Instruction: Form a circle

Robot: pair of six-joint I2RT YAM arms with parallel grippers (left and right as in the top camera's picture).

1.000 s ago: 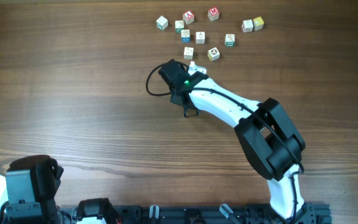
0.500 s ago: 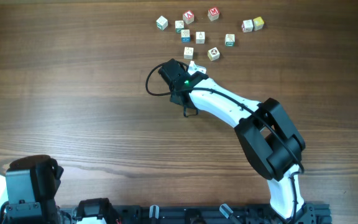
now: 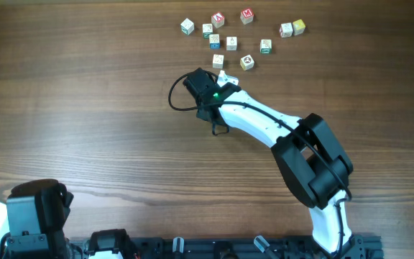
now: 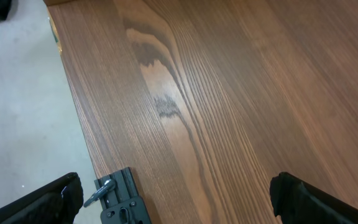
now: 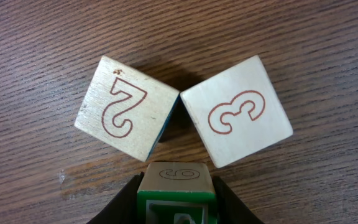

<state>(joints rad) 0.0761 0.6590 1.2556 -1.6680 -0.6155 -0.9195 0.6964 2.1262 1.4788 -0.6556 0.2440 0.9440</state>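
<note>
- Right gripper (image 5: 176, 202): we log it closed to a narrow gap on the green cube (image 5: 176, 186), with a dark finger against each side.
- Cluster (image 5: 222, 124): three cubes close together on the table (image 5: 36, 37). The green cube sits at 6 o'clock, the "2" cube (image 5: 127, 107) at 10 o'clock and the "3" cube (image 5: 237, 111) at 2 o'clock. The two pale cubes meet at a corner.
- Loose cubes (image 3: 231, 43): we see them scattered at 12 o'clock of the right gripper.
- Left gripper (image 4: 179, 200): spread wide and holding nothing, at the table's 7 o'clock corner.
</note>
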